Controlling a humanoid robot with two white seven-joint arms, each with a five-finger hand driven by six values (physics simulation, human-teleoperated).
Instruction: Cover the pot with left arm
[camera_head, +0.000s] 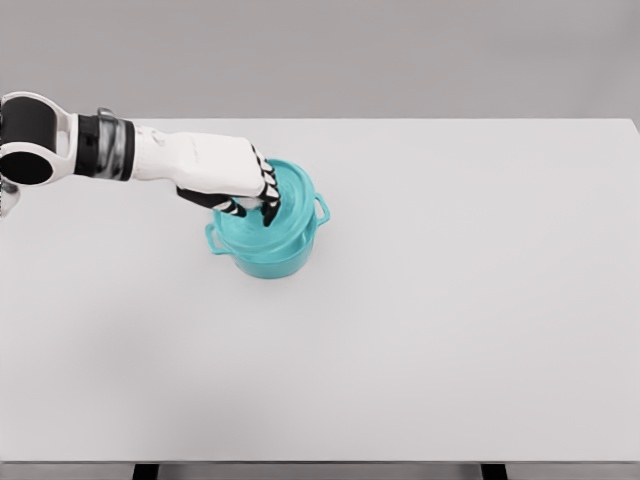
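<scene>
A teal pot (272, 258) stands on the white table, left of the middle, with a small handle on each side. Its teal lid (295, 205) lies over the pot's mouth. My left hand (262, 203) reaches in from the left, and its fingers curl down onto the top of the lid, shut on it. The palm hides the lid's knob and its left part. I cannot tell whether the lid sits fully flat on the rim. My right arm does not show.
The white table (460, 300) spreads wide to the right and front of the pot. Its front edge runs along the bottom of the picture, and the far edge lies just behind the pot.
</scene>
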